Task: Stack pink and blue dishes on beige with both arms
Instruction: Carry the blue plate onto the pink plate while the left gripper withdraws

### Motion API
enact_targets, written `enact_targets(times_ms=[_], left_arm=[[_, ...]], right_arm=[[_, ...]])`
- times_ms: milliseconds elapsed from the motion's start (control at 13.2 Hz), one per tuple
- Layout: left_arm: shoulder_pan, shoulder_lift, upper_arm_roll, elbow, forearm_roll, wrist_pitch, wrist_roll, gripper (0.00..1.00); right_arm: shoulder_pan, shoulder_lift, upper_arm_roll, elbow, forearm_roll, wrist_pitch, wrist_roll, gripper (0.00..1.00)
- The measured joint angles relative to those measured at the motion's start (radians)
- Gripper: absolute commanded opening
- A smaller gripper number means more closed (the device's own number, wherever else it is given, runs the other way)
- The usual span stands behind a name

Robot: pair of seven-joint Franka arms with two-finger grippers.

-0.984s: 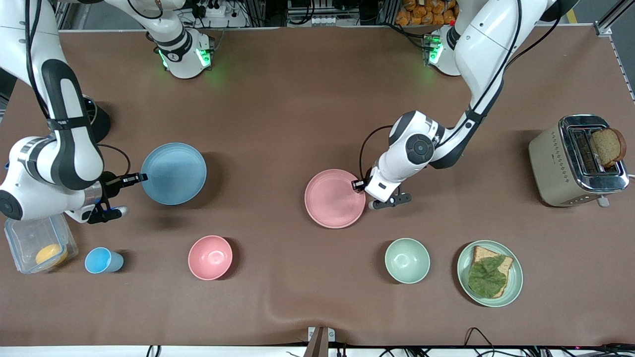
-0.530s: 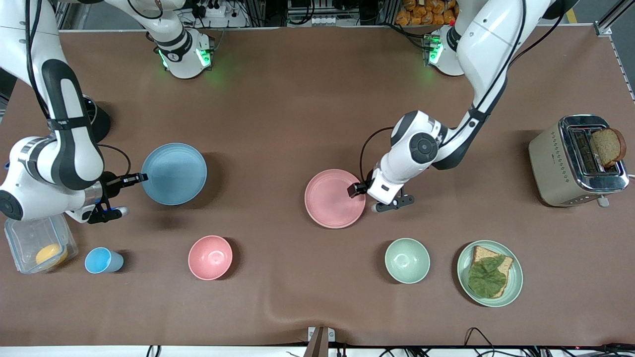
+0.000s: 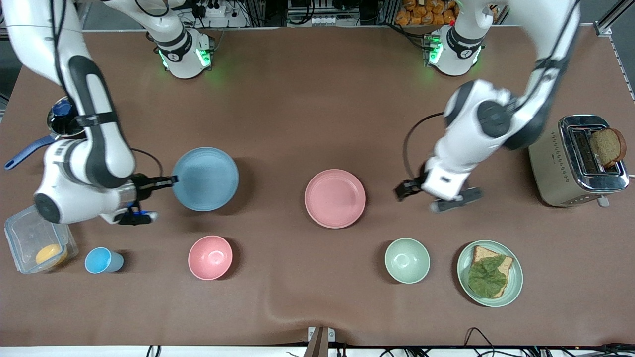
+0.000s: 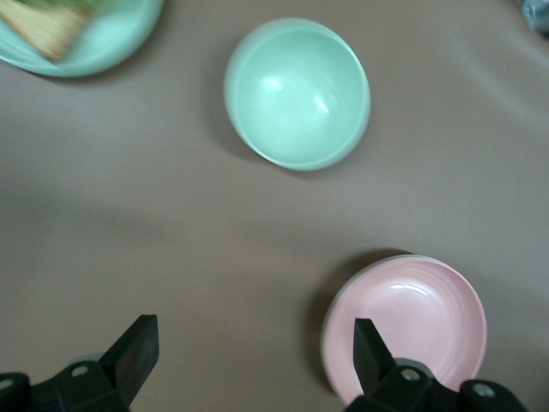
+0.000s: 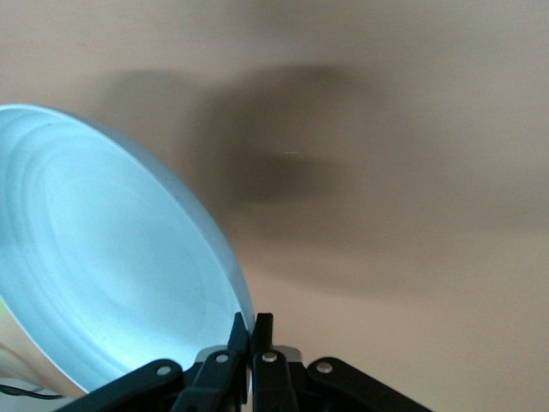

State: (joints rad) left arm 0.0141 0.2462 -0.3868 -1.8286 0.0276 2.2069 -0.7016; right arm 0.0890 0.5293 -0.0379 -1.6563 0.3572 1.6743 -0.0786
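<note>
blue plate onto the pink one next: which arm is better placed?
Right. The right gripper is shut on the blue plate rim, plate lifted. The left gripper is open over bare table, clear of the pink plate.

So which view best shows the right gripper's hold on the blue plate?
The right wrist view: the right gripper is shut on the blue plate's rim. The front view shows the whole plate but little of the grip; the left wrist view misses it.
</note>
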Motion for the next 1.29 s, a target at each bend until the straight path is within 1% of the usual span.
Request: enact_targets(times_ms=[227,303,454,605,832,1135,1286], left_arm=[[0.119,-0.114,0.004,0.056,0.001,-0.219,0.2,1.0],[0.154,-0.138,0.005,0.074,0.001,-0.258,0.253,1.0],[0.2,-0.176,0.006,0.09,0.001,-0.288,0.336,1.0],[0.209,-0.195,0.006,0.113,0.001,-0.338,0.363,1.0],[0.21,-0.199,0.005,0.178,0.001,-0.421,0.364,1.0],[0.215,-0.199,0.007,0.23,-0.003,-0.515,0.373,1.0],[0.218,-0.199,0.007,0.259,-0.004,-0.555,0.374,1.0]], right_arm=[[0.096,0.02,0.001,0.032,0.078,0.022,0.143,0.0],[0.131,0.032,0.002,0.046,0.094,0.043,0.197,0.0],[0.205,0.064,0.003,0.077,0.114,0.094,0.299,0.0],[0.27,0.1,0.003,0.117,0.143,0.133,0.383,0.0],[0.347,0.137,0.003,0.16,0.181,0.197,0.482,0.0],[0.427,0.162,0.003,0.17,0.253,0.294,0.527,0.0],[0.456,0.178,0.003,0.174,0.258,0.338,0.544,0.0]])
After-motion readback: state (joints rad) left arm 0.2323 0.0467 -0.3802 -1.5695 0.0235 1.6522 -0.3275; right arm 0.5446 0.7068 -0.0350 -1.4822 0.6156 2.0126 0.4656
